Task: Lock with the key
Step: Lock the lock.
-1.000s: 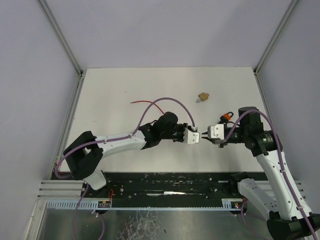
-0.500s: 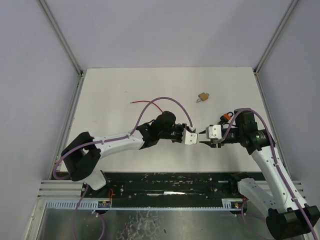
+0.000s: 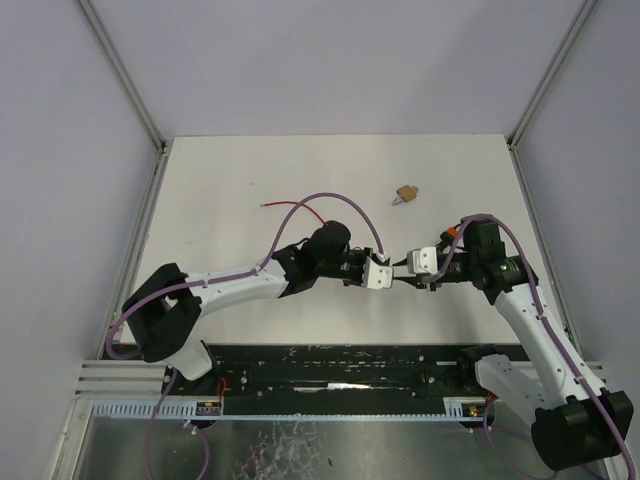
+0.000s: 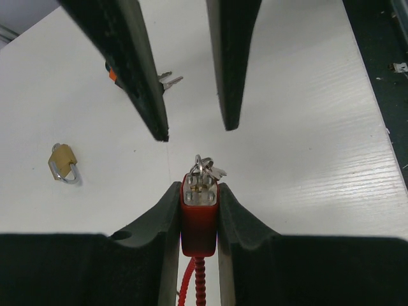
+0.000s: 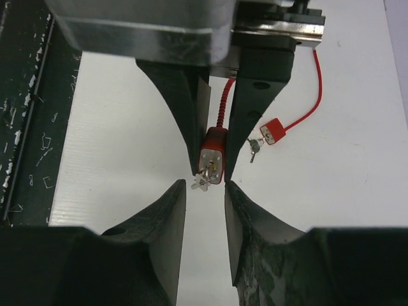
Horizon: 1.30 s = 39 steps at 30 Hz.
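My left gripper [image 4: 199,191] is shut on a red lock [image 4: 200,207], whose ribbed red cable [image 4: 194,287] trails back between the pads. A small bunch of keys [image 4: 207,171] hangs from the lock's metal end face, pointing at my right gripper [image 5: 204,188]. The right gripper is open, and its fingertips [image 4: 159,127] stop just short of the keys [image 5: 204,182] without touching them. In the top view the two grippers meet tip to tip, left [image 3: 378,272] and right [image 3: 405,268], above the middle of the table.
A brass padlock [image 3: 406,193] lies on the white table [image 3: 220,180] behind the grippers. The red cable [image 5: 315,95] runs over the table to a small red block [image 5: 274,131] with a key beside it. An orange item [image 3: 452,230] with a key [image 4: 169,80] lies by the right arm.
The right gripper has opened and moved left up to the lock's key end. The left gripper, still shut on the lock, has shifted slightly left.
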Motion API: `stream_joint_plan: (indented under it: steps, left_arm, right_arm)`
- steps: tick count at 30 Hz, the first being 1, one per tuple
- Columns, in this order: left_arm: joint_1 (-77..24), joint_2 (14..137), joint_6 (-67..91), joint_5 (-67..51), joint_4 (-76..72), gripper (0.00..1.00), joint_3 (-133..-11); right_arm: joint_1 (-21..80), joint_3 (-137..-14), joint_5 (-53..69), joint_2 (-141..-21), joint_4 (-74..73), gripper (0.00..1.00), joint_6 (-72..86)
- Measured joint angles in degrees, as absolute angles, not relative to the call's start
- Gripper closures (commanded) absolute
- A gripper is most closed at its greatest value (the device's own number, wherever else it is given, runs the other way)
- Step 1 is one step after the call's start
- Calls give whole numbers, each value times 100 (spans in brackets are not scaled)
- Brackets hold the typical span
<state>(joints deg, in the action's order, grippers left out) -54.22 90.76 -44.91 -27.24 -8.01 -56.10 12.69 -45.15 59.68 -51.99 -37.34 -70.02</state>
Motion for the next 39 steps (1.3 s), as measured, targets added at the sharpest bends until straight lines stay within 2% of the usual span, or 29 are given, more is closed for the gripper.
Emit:
stream_joint_plan:
  steps: [10, 22, 28, 35, 39]
  left_arm:
    - [-5422, 9076, -4453, -2993, -797, 100, -5610]
    - [-5395, 9076, -4416, -3052, -779, 100, -5612]
    - [-5395, 9076, -4370, -3052, -779, 100, -5612]
    - [-5393, 9078, -4331, -3039, -718, 100, -5612]
    - [-5391, 9078, -4320, -3026, -716, 100, -5612]
  right_arm:
    - [1288, -4187, 6005, -5540, -2969, 67, -6965]
    - [1389, -4088, 6261, -5599, -2816, 69, -6869]
    - [1404, -3848, 6403, -5518, -2421, 71, -6388]
    - [1514, -3662, 6189, -5507, -2018, 80, -6020]
    - [1525, -3662, 6051, -5476, -1940, 91, -5922]
